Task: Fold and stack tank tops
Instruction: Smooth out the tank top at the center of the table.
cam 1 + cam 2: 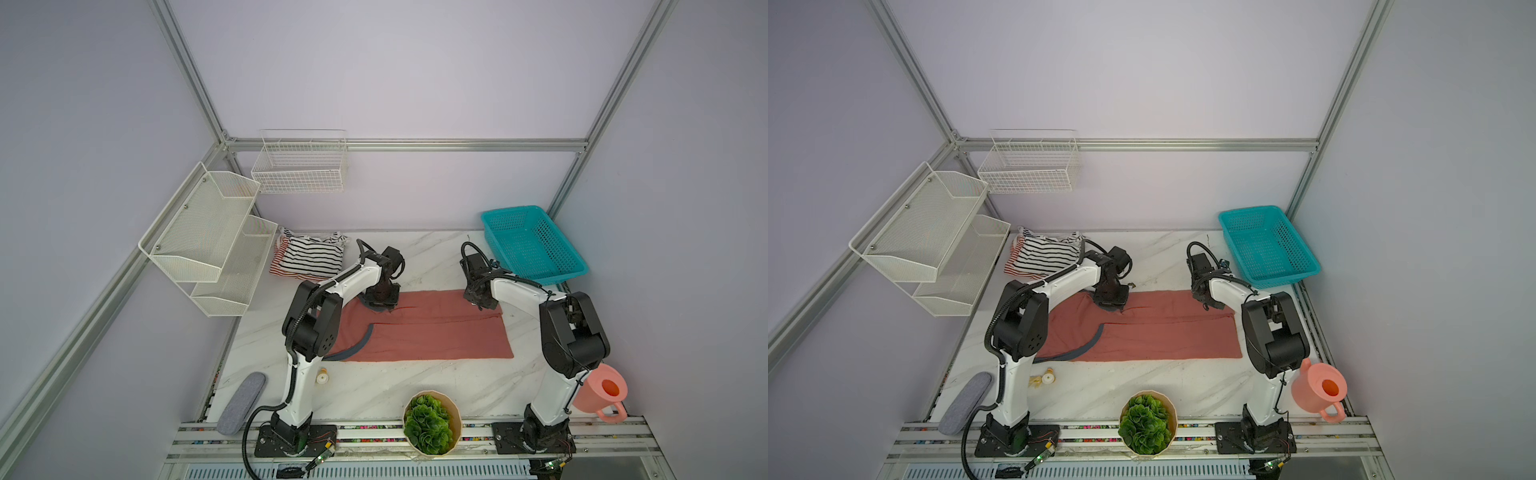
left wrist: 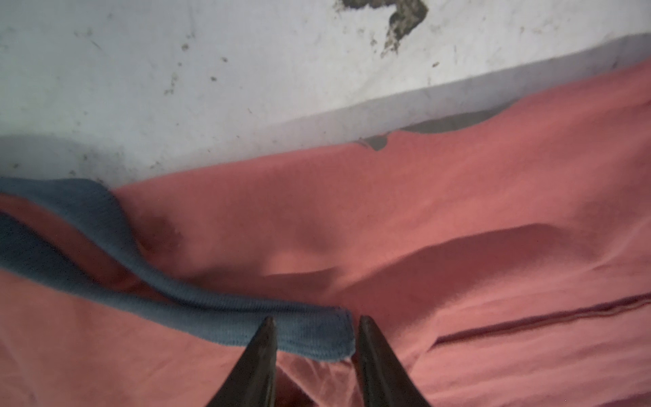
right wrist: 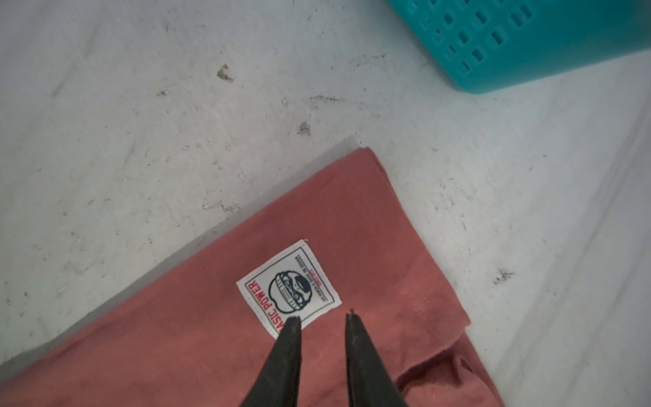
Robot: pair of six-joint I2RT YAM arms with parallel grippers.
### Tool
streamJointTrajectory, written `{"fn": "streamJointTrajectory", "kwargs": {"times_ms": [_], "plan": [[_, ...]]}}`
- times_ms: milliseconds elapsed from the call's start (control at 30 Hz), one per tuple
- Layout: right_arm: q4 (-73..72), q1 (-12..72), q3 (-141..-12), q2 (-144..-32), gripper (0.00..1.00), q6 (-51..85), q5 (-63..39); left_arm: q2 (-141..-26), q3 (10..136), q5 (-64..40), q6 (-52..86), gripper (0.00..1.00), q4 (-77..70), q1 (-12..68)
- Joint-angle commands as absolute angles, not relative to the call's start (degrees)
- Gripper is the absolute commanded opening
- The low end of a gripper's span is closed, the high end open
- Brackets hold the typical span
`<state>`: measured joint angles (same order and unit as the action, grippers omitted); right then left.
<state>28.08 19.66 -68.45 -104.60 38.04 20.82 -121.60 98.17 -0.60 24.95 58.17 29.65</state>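
Note:
A dusty-red tank top (image 1: 436,332) (image 1: 1163,332) lies flat across the middle of the table, folded lengthwise, with blue-grey trim (image 1: 361,343) curving at its left part. My left gripper (image 1: 380,305) (image 2: 315,319) is low over its far left edge. It is open, and the end of the blue strap (image 2: 313,334) lies between its tips. My right gripper (image 1: 480,305) (image 3: 322,317) hovers open over the far right corner, beside a white sewn label (image 3: 289,285). A folded black-and-white striped tank top (image 1: 309,257) rests on a red-and-white striped one (image 1: 279,266) at the back left.
A teal basket (image 1: 532,245) (image 3: 528,42) stands at the back right. A potted plant (image 1: 430,422), a pink pitcher (image 1: 602,392), a grey pad (image 1: 243,403) and a small white-yellow object (image 1: 322,376) sit near the front. White wire racks (image 1: 212,237) hang on the left wall.

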Motion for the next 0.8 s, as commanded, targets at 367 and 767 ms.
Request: {"fn": "streamJointTrajectory", "kwargs": {"times_ms": [367,767], "plan": [[26.7,20.0,-65.0,-107.2,0.26,38.3,19.9,-113.7,89.2,2.1,26.3,0.35,56.9,29.7],[27.4,20.0,-66.5,-106.8,0.26,37.5,20.0,-110.0,86.7,4.8,26.2,0.33,59.0,29.6]]}}
